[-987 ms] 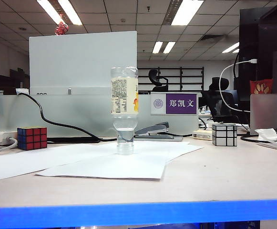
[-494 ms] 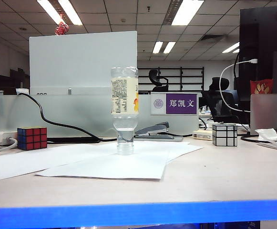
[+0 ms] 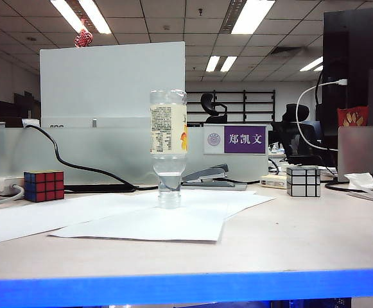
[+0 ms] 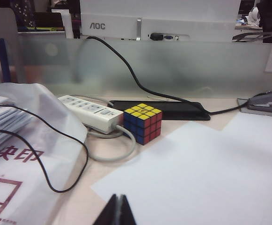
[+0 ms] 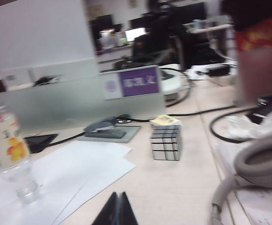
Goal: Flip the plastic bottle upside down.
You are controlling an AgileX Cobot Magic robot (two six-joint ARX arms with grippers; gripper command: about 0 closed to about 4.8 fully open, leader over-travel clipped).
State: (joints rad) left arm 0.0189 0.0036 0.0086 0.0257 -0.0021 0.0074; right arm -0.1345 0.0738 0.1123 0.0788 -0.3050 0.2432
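Right wrist view gives you the right gripper (image 5: 116, 209) nearest, its black fingertips pressed together and holding nothing, well above the table (image 5: 182, 187). Beyond it and off to one side, well apart from the gripper, you see the plastic bottle (image 5: 10, 154) standing cap-down on the white paper sheets (image 5: 75, 173), touched by nothing. Farther on sit the silver cube (image 5: 166, 138) and the stapler (image 5: 105, 129), with the purple name sign (image 5: 140, 80) behind them.

Left wrist view shows you the left gripper (image 4: 118, 211) likewise closed tight and empty above the paper. The bottle is out of this picture; you get the coloured cube (image 4: 143, 123) beside a white power strip (image 4: 91, 112) and black cables.

Exterior view shows neither gripper. You see the blue table edge (image 3: 186, 287) nearest, then the paper with the inverted bottle (image 3: 168, 144) upright on its cap at the middle, the coloured cube (image 3: 43, 185) to its left, the silver cube (image 3: 302, 181) to its right.
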